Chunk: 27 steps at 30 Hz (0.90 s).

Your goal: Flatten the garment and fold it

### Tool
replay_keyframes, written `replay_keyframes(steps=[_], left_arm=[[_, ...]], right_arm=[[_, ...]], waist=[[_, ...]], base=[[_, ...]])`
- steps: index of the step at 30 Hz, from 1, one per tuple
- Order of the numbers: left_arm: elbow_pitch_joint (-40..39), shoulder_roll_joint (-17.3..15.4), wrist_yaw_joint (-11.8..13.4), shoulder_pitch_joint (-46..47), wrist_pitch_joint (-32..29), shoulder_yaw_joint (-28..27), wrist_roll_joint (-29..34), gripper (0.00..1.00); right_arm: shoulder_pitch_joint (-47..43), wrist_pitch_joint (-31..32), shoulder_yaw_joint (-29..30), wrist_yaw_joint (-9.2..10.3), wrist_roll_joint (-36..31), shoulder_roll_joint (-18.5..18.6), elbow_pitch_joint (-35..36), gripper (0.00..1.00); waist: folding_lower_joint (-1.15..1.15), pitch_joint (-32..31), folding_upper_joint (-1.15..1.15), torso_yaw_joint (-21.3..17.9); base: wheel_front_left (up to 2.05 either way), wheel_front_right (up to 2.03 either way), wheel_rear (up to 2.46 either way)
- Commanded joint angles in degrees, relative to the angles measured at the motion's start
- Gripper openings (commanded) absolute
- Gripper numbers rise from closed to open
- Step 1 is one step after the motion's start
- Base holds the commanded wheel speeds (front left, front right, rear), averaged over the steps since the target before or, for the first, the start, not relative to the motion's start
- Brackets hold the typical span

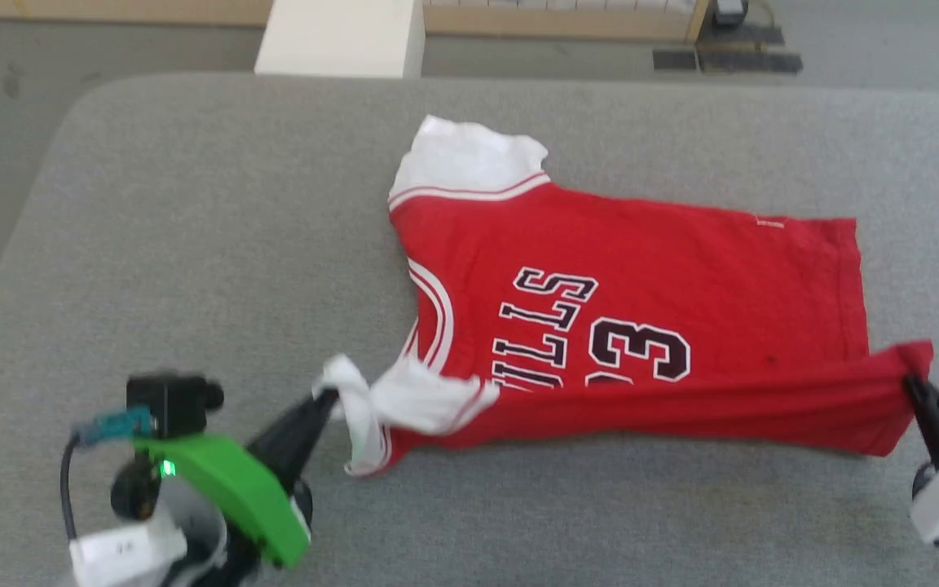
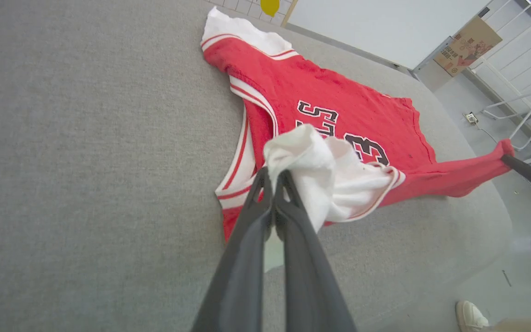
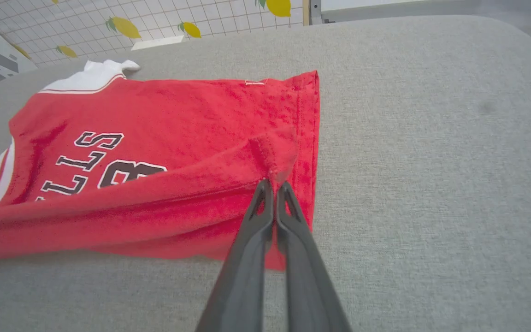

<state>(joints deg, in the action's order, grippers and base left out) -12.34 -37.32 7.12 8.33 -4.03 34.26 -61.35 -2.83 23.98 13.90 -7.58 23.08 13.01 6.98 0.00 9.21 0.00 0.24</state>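
The garment (image 1: 641,269) is a red jersey with white sleeves and black lettering, lying sideways on the grey table (image 1: 192,244), collar toward the left. Its near edge is lifted and stretched taut between both grippers. My left gripper (image 1: 324,401) is shut on the near white sleeve (image 2: 311,161), pinched at the fingertips (image 2: 274,177). My right gripper (image 1: 914,381) is shut on the near hem corner (image 3: 272,159), lifted off the table. The far sleeve (image 1: 469,159) lies flat. The garment's near edge (image 1: 681,403) folds over part of the number.
The grey padded table (image 3: 431,138) spreads wide around the garment, its rounded far corner at the upper left. A white block (image 1: 343,37) stands beyond the far edge. A shoe (image 2: 470,316) shows on the floor past the table's right side.
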Motion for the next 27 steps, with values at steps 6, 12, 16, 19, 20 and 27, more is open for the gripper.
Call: replay_keyframes(steps=[6, 12, 16, 19, 20, 27], left_arm=[[5.9, 2.9, -2.2, 9.2, 1.1, -0.3, 3.6, 0.00], [11.4, 5.6, -3.7, 13.2, 2.3, 0.5, 4.8, 0.00], [15.3, 6.6, -4.5, 14.7, 1.5, 1.4, 4.9, 0.00], [17.6, 7.2, -5.0, 15.3, 0.7, 2.0, 4.6, 0.00], [19.6, 7.9, -5.4, 15.6, -0.3, 2.5, 3.9, 0.00], [21.7, 9.5, -6.5, 16.4, 0.6, 2.4, 3.0, 0.00]], right_arm=[[7.0, -2.4, -2.2, 0.09, -0.7, 2.5, -5.1, 0.00], [11.2, -3.6, -4.4, 0.09, -1.0, 3.4, -9.4, 0.00], [13.1, -3.4, -6.0, 0.09, -1.1, 3.9, -12.1, 0.00], [14.1, -3.1, -6.8, 0.09, -1.0, 4.4, -13.8, 0.00], [14.7, -2.9, -7.3, 0.09, -0.8, 4.9, -15.3, 0.00], [15.3, -2.8, -7.1, 0.09, -0.4, 5.2, -17.1, 0.00]], waist=[[0.00, 6.5, 0.00, -1.8], [0.00, 9.9, 0.00, -2.4], [0.00, 11.8, 0.00, -2.4], [0.00, 12.6, 0.00, -2.3], [0.00, 13.1, 0.00, -2.1], [0.00, 14.0, 0.00, -1.6]], base=[[0.00, 0.00, 0.00], [0.00, 0.00, 0.00], [0.00, 0.00, 0.00], [0.00, 0.00, 0.00], [0.00, 0.00, 0.00], [0.00, 0.00, 0.00]])
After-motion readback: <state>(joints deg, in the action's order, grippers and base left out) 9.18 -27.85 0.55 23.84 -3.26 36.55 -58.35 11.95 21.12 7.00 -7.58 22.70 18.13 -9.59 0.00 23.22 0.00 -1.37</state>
